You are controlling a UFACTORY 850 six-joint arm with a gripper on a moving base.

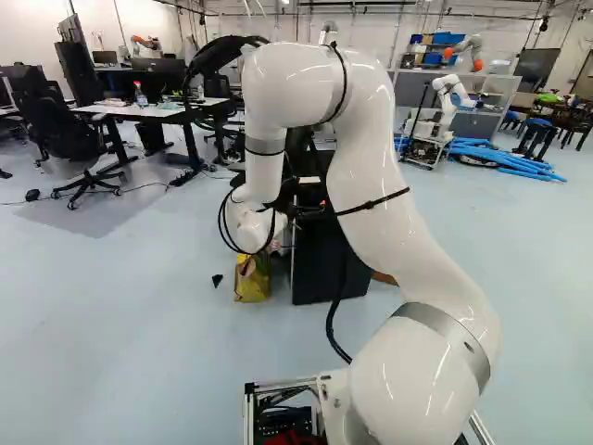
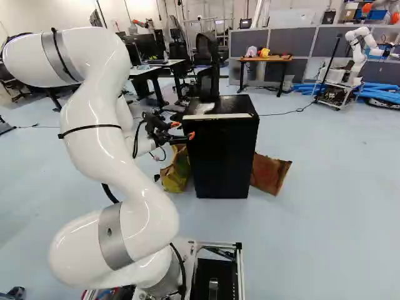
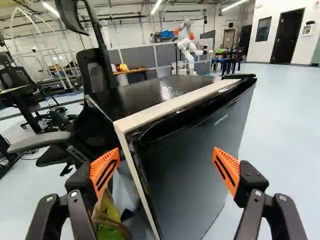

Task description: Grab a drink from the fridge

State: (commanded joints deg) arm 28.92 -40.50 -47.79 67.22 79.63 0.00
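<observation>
The fridge [image 2: 220, 153] stands upright ahead of me, its door [image 3: 187, 165] shut, and no drink shows; I judge it to be inside. Getting the door open is the step in hand. My gripper [image 3: 167, 152] is open, its fingers spread wide beside the fridge's upper left front corner, with nothing gripped.

I should set one finger at the door's front and work the other towards the seam behind its edge, then close gently and draw the door outward in an arc. I can't tell which side the hinges are on, so I'd test with a light pull first and stop if it resists. Squeezing the body along with the door would hold it shut, and a hard tug could drag or tip the fridge.

The fridge is a boxy black one with a glossy top [image 3: 150, 95]. A pale strip [image 3: 165, 107] runs along the top's front edge and down the near side, and the door's upper edge has a rounded lip.

A yellow bag [image 2: 175, 172] sits on the floor beside the fridge's left side, and a brown bag [image 2: 269, 174] by its right. Behind the fridge is an office chair [image 3: 96, 71]; another robot [image 3: 187, 44] stands well beyond it.
</observation>
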